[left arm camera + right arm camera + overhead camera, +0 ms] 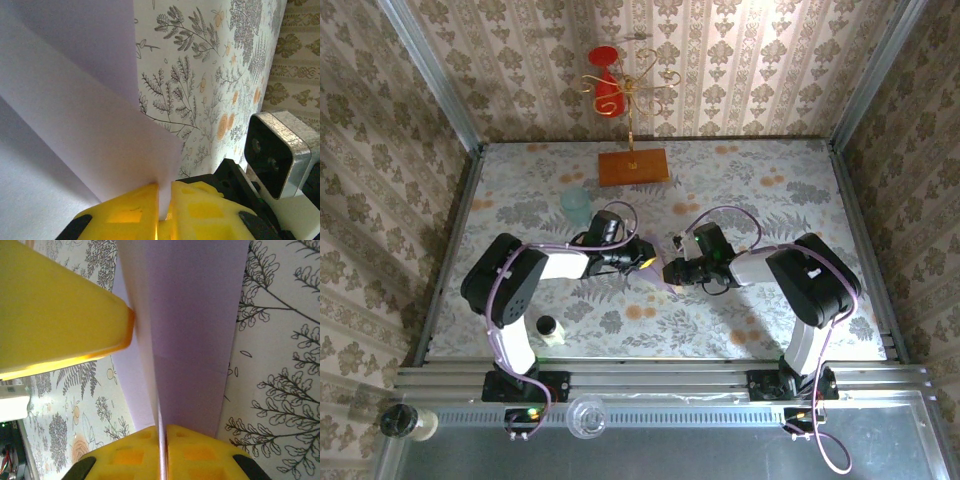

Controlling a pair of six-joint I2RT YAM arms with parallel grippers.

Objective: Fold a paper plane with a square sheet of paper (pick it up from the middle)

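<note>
Your left gripper (164, 202) is part open around a folded edge of the paper (75, 130), yellow fingers (130, 212) on either side of the sheet. Your right gripper (162, 452) is slightly open around a crease. The paper is part-folded and between the two at the middle of the table (750, 200). The grippers are just beside each other, and a left finger touches the sheet close to the right gripper. The cup (576, 205) stands near the left wrist. The board (633, 166) lies farther back, and a bottle (547, 329) stands by the left base, both well apart from the paper.
</note>
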